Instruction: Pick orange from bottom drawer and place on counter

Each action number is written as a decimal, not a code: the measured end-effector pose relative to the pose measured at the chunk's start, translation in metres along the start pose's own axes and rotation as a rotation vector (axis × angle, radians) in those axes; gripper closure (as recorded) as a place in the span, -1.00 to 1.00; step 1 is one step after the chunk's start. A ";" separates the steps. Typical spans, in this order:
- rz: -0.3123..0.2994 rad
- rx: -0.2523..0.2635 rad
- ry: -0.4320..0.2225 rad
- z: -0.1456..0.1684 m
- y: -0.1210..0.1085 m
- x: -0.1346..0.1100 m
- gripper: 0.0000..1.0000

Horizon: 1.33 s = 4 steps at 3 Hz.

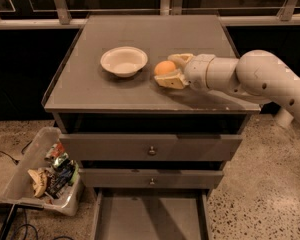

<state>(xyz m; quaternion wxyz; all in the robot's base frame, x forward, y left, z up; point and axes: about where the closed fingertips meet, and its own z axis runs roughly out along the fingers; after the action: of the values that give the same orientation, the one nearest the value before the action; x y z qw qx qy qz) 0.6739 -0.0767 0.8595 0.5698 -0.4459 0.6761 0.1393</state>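
The orange [164, 67] is held between the two tan fingers [172, 80] of my gripper [165, 70], which is shut on it. The gripper reaches in from the right on a white arm [250, 79] and holds the orange low over the middle of the counter [190, 34], just right of a white bowl [123, 60]. I cannot tell whether the orange touches the counter. The bottom drawer [150, 216] is pulled open below the two upper drawer fronts, and its grey floor shows nothing in it.
The white bowl stands left of centre on the counter. A clear plastic bin [45, 176] with wrappers and trash sits on the speckled floor left of the cabinet. A railing and dark windows run behind the counter.
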 end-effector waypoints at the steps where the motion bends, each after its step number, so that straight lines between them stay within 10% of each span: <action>1: 0.006 0.001 0.000 0.001 0.000 0.000 0.63; 4: 0.006 0.001 0.000 0.001 0.000 0.000 -0.77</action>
<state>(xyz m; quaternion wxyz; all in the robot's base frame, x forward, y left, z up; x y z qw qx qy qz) 0.6746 -0.0756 0.8594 0.5696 -0.4438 0.6773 0.1409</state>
